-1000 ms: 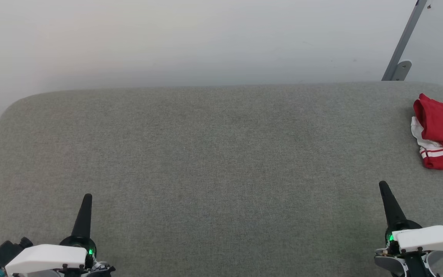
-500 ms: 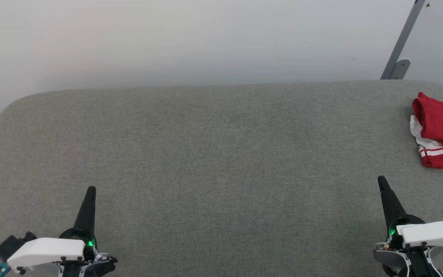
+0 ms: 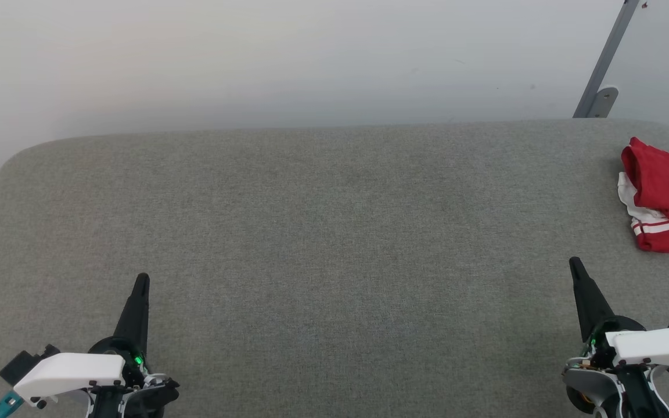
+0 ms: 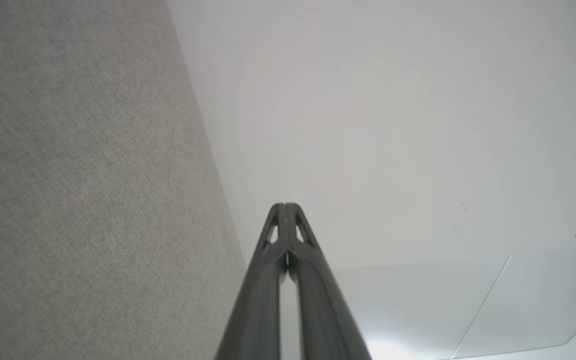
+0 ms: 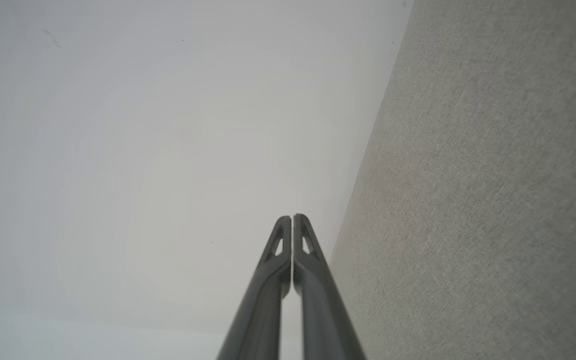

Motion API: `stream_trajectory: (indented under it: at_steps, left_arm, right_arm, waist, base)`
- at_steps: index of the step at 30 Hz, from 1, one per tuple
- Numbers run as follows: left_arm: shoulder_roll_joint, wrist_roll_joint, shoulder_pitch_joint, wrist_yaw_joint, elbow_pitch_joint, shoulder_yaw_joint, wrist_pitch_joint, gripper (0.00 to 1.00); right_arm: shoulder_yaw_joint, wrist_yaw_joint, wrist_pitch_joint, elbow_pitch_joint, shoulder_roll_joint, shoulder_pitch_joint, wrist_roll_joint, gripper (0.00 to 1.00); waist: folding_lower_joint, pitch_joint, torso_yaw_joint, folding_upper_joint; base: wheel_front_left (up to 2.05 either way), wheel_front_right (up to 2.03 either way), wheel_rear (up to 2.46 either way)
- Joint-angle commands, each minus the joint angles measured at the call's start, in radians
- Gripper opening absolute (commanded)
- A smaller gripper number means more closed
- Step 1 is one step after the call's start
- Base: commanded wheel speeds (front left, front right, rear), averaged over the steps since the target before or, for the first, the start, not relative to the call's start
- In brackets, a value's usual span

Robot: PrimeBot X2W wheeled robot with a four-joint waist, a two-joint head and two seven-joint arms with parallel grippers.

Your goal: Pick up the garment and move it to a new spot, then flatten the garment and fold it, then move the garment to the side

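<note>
One broad grey fabric surface (image 3: 334, 232) runs out ahead of both grippers. Beyond the right gripper (image 3: 574, 265), off to its outer side and well apart, lies the garment (image 3: 665, 197), bunched, red with white trim. That gripper's fingers are pressed together, holding nothing. The left gripper (image 3: 141, 280) is likewise pressed together and empty, far across from the garment.

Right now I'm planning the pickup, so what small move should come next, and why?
Probably open the right end effector and start it toward the garment. The garment lies bunched at the far right of the table, untouched. Both end effectors are shut and empty, and the left end effector sits far across the table.
</note>
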Motion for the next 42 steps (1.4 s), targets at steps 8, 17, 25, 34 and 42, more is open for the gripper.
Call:
stream_trajectory:
  at_steps: [8, 17, 25, 34, 42]
  left_arm:
    - [-0.007, -0.064, -0.027, -0.005, 0.008, 0.006, 0.021, 0.00]
    - [-0.012, -0.095, -0.037, -0.006, 0.013, 0.008, 0.032, 0.00]
    - [-0.012, -0.095, -0.037, -0.006, 0.012, 0.008, 0.032, 0.00]
    - [-0.012, -0.094, -0.037, -0.006, 0.012, 0.008, 0.031, 0.00]
    - [-0.012, -0.093, -0.037, -0.006, 0.012, 0.009, 0.031, 0.00]
  right_arm:
    - [-0.008, 0.000, 0.020, 0.002, 0.009, -0.020, 0.065, 0.00]
    - [-0.009, 0.000, 0.029, 0.003, 0.012, -0.022, 0.098, 0.00]
    - [-0.009, 0.000, 0.029, 0.003, 0.012, -0.022, 0.098, 0.00]
    - [-0.009, 0.000, 0.029, 0.003, 0.012, -0.022, 0.099, 0.00]
    - [-0.009, 0.000, 0.029, 0.003, 0.012, -0.021, 0.099, 0.00]
  waist:
    - [0.0000, 0.002, -0.002, 0.0000]
    - [0.0000, 0.004, -0.004, 0.0000]
    - [0.0000, 0.004, -0.004, 0.0000]
    - [0.0000, 0.004, -0.004, 0.0000]
    - [0.0000, 0.004, -0.004, 0.0000]
  base:
    - [0.00, 0.00, 0.00]
    - [0.00, 0.00, 0.00]
    - [0.00, 0.00, 0.00]
    - [0.00, 0.00, 0.00]
    - [0.00, 0.00, 0.00]
